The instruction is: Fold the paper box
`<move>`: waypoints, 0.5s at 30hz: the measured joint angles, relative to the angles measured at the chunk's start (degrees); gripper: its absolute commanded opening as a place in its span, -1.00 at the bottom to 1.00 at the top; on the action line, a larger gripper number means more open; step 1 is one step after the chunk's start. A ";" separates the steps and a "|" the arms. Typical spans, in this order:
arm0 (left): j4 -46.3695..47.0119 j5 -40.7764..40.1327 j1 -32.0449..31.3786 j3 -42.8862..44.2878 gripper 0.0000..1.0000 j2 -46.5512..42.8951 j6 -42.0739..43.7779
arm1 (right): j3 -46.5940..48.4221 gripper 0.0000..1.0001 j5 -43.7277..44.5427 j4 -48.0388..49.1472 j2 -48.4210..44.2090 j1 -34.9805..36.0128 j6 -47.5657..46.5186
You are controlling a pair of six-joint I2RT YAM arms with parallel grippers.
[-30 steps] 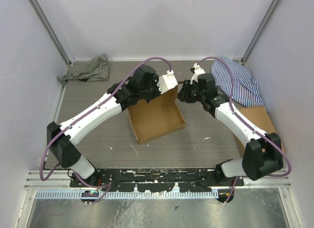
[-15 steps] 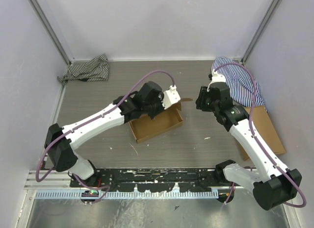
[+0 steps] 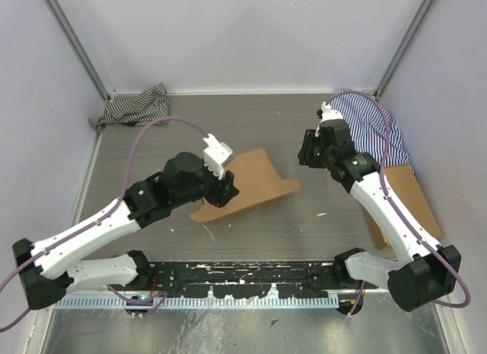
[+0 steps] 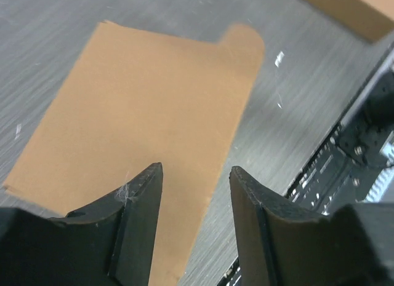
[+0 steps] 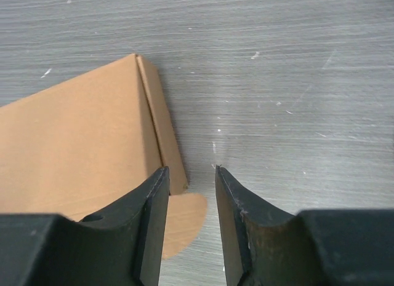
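The paper box (image 3: 255, 183) lies mid-table as a shallow brown cardboard box with its lid flap down over it. My left gripper (image 3: 226, 192) hovers at the box's near-left end, open and empty. In the left wrist view the lid (image 4: 141, 107) fills the frame beyond the left gripper (image 4: 196, 175), with a rounded tab (image 4: 243, 43) at its far corner. My right gripper (image 3: 304, 152) hangs open to the right of the box, apart from it. The right wrist view shows the box (image 5: 74, 138), its side wall and a rounded tab (image 5: 184, 221) just left of the right gripper (image 5: 189, 172).
A dark striped cloth (image 3: 137, 109) lies at the back left and a blue striped cloth (image 3: 373, 129) at the back right. A smooth flat cardboard rectangle (image 3: 415, 198) lies under the right arm. The arm bases and black rail (image 3: 243, 274) run along the near edge.
The left gripper has opened, let go of the box's flap and drawn back toward the near left. The lid now lies down over the box. The right gripper backed off slightly.
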 measured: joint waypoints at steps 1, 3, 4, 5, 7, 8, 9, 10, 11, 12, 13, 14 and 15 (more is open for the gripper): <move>0.94 -1.60 0.00 -1.55 0.08 -2.60 -1.92 | 0.26 -0.19 -0.94 0.50 0.44 -0.02 -0.02; 2.03 -6.14 0.00 -3.78 -0.03 -6.12 -5.16 | 0.57 -0.22 -3.61 1.77 1.27 0.00 -0.17; 2.23 -8.46 0.02 -4.20 -0.09 -6.60 -6.40 | 0.63 -0.22 -5.81 2.93 1.90 0.13 -0.33; 2.34 -10.38 0.07 -4.22 -0.15 -6.29 -7.45 | 0.70 -0.22 -7.17 3.54 2.54 0.35 -0.50; 2.58 -12.85 0.13 -4.20 -0.27 -4.17 -8.90 | 0.81 -0.22 -9.70 5.01 4.31 1.33 -0.83; 2.43 -13.90 0.13 -4.07 -0.30 -2.21 -9.92 | 0.81 -0.22 -10.78 5.68 5.75 2.40 -1.16; 2.34 -14.56 0.11 -4.00 -0.33 0.07 -10.71 | 0.81 -0.22 -11.50 5.99 6.82 3.28 -1.42; 1.97 -14.97 0.11 -3.98 -0.34 3.26 -11.78 | 0.79 -0.22 -12.48 6.29 8.28 4.50 -1.75; 1.57 -15.15 0.11 -4.00 -0.35 5.51 -12.50 | 0.59 -0.22 -13.20 6.71 9.51 5.42 -1.95; 1.09 -15.23 0.11 -4.02 -0.36 7.80 -13.29 | 0.17 -0.22 -13.68 7.19 10.32 6.08 -1.99; 0.81 -15.30 0.11 -4.09 -0.35 10.05 -14.21 | -0.52 -0.22 -14.32 7.63 11.17 6.95 -1.99; 0.44 -15.43 0.11 -4.22 -0.35 11.63 -14.99 | -1.25 -0.22 -14.71 7.87 11.93 7.61 -1.97; -0.35 -15.58 0.11 -4.37 -0.36 13.09 -15.96 | -2.03 -0.22 -14.84 7.98 12.74 8.24 -1.97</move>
